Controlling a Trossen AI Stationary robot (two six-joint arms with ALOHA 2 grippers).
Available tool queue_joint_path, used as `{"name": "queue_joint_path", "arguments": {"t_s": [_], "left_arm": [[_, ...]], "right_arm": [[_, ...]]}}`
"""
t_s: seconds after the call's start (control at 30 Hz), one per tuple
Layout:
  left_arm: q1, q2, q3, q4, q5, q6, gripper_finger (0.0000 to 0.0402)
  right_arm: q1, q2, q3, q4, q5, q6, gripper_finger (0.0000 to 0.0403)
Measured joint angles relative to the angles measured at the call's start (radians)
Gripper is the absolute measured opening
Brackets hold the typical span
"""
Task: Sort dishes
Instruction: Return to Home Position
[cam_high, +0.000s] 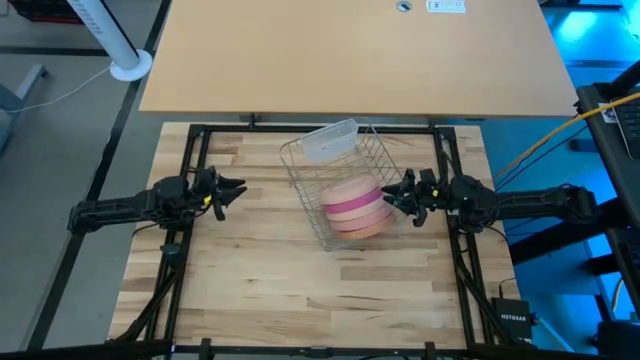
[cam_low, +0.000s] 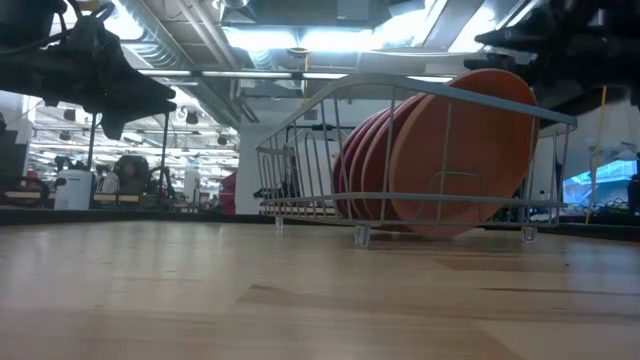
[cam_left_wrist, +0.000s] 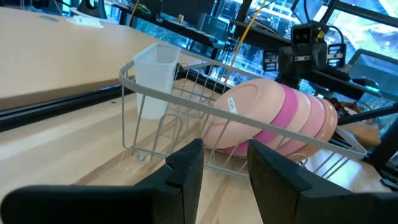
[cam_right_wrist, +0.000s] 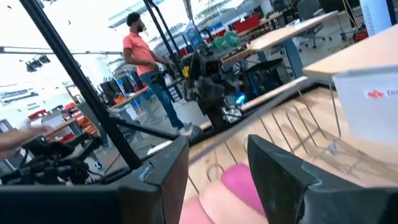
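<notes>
Several dishes, terracotta, peach-pink and magenta, stand on edge, packed together and leaning, in the near end of a silver wire rack at the table's middle. From table height the terracotta dish faces front. My left gripper hovers open and level at the table's left, pointing at the rack and the dishes, well short of them. My right gripper is open at the rack's right side, its fingers just above the pink rims, with nothing between them.
A clear plastic tub sits in the rack's far end. A light-wood desk stands beyond the table's far edge. Black frame rails run along both sides. A person stands in the room behind. Bare wood lies near the front edge.
</notes>
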Motion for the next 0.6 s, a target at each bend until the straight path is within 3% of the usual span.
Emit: {"name": "queue_joint_path", "arguments": {"t_s": [0.3,0.6], "left_arm": [[0.0,0.0,0.0,-0.001,0.0,0.0,0.0115],[0.0,0.001,0.0,-0.002,0.0,0.0,0.0115]], "right_arm": [[0.0,-0.094,-0.092,0.03,-0.063,0.007,0.017],[-0.001,-0.248,-0.114,0.017,-0.285,0.014,0.017]]}}
